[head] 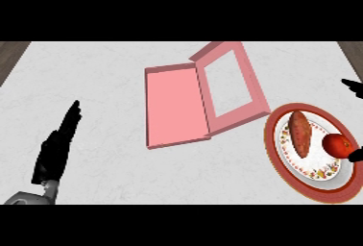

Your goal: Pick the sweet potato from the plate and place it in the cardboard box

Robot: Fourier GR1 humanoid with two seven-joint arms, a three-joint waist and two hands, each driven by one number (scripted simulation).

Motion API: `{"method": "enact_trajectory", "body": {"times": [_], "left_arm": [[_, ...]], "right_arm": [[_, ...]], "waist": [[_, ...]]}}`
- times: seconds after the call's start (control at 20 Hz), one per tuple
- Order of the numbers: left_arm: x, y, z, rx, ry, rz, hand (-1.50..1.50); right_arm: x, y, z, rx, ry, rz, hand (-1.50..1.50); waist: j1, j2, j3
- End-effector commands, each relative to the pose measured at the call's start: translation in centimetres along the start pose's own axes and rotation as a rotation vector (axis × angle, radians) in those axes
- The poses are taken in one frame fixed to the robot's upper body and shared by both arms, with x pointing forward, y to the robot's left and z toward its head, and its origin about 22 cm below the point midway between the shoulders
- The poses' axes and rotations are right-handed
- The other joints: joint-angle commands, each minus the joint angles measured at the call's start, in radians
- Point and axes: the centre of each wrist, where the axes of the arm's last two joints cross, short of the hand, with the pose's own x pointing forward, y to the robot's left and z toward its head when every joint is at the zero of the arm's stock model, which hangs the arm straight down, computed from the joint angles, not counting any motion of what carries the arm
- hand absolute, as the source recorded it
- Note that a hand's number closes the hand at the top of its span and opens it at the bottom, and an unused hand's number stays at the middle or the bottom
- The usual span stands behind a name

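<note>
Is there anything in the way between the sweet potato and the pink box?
Nothing visible. The long reddish-brown sweet potato lies on the round red-rimmed patterned plate, with only bare white counter between it and the open pink cardboard box. A round red tomato sits on the potato's far side.

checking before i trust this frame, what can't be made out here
- Right hand: head view, cut off by the right edge; only dark fingertips show, so its pose is unreadable.
- Tomato: lower right side hidden by a dark fingertip.
- Plate: right rim cut by the picture's edge.
- Left hand: seen edge-on, palm hidden.
</note>
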Motion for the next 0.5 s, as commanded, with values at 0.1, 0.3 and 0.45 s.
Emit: {"method": "enact_trajectory", "body": {"times": [0.1, 0.3, 0.45], "left_arm": [[0.1, 0.4, 0.3, 0.003, 0.002, 0.005, 0.0], [0.8, -1.0, 0.1, 0.003, 0.003, -0.001, 0.0], [0.3, 0.3, 1.7, -0.007, 0.007, 0.01, 0.0]], "right_arm": [[3.6, 4.3, -1.1, 0.077, 0.076, 0.055, -1.5], [3.3, 3.5, -1.7, 0.056, 0.125, 0.046, -1.5], [1.4, 5.4, -2.3, 0.073, 0.157, 0.057, -1.5]], "waist": [[-0.005, -0.001, 0.001], [-0.006, 0.0, 0.001], [-0.003, 0.0, 0.002]]}}
